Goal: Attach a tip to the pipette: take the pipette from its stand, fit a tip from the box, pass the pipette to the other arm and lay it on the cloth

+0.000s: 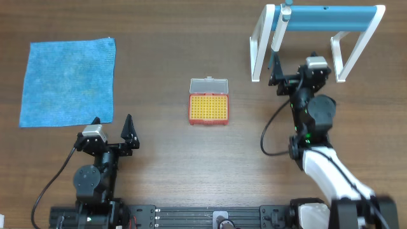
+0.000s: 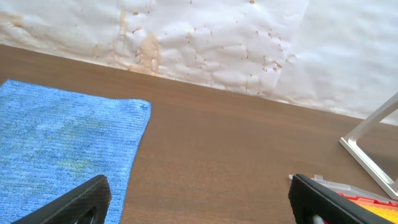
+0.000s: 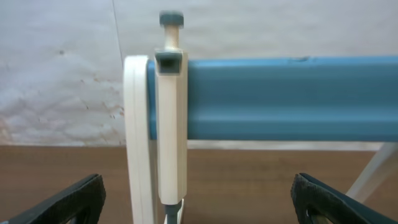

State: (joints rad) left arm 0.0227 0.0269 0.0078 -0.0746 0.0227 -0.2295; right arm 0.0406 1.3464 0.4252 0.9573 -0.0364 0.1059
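Right gripper (image 1: 278, 77) is spread wide and empty, squared up to the pipette (image 3: 171, 124), which hangs upright on the stand (image 3: 280, 99), apparently lined up to grasp its body. Farther out, the tip box (image 1: 208, 109) sits mid-table, lid open. The left gripper (image 1: 112, 125), also spread and empty, waits beside the cloth (image 1: 68, 81), likely for the handover.

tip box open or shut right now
Open. In the top view the tip box has its clear lid flipped back behind it, leaving the yellow tips exposed.
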